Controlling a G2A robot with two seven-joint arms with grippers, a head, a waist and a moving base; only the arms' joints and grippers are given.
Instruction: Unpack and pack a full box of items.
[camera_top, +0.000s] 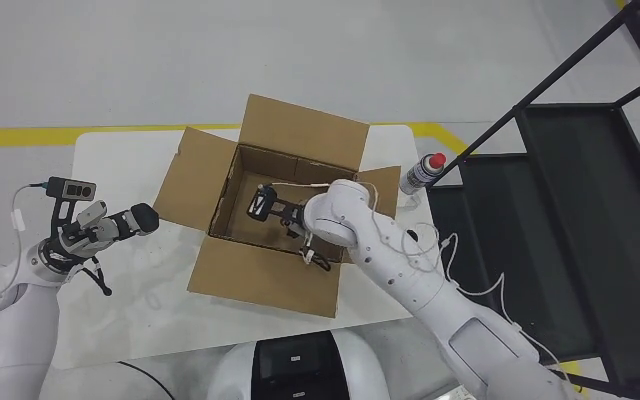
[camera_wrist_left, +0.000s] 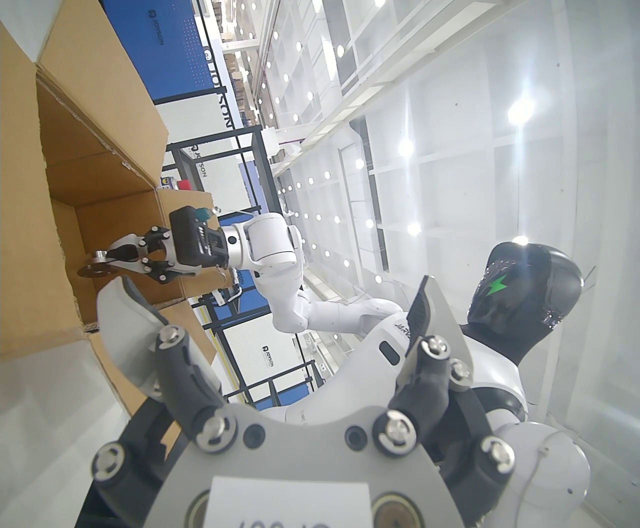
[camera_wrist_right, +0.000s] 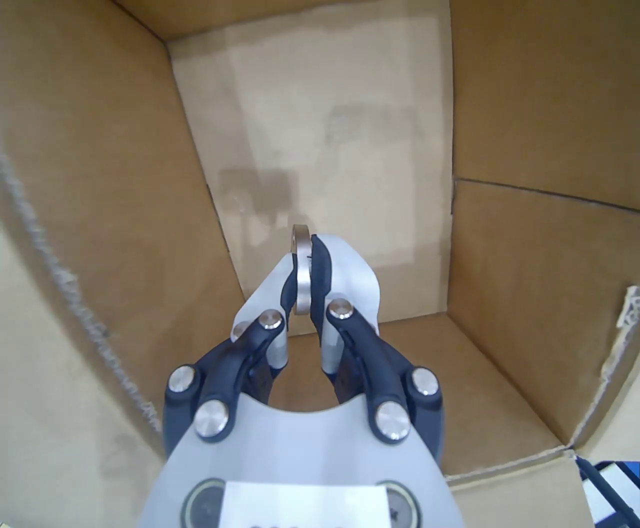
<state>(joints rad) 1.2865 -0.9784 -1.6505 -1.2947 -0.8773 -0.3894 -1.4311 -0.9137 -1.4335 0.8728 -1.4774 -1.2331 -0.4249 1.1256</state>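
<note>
- Currently, the table (camera_top: 110, 160) is carrying the open cardboard box (camera_top: 265, 278), whose flaps are folding outward.
- The right gripper (camera_wrist_right: 302, 260) is hanging inside the box, above its floor, with its fingers clamping narrowly on a metal disc (camera_wrist_right: 302, 272).
- The left gripper (camera_wrist_left: 270, 290) is hovering outside the box, beyond its left flap, fingers standing wide apart and holding nothing.
- The spray can (camera_top: 422, 174) is standing just beyond the box's right flap.
- The metal disc is sitting edge-on between the pads, inside the box.
</note>
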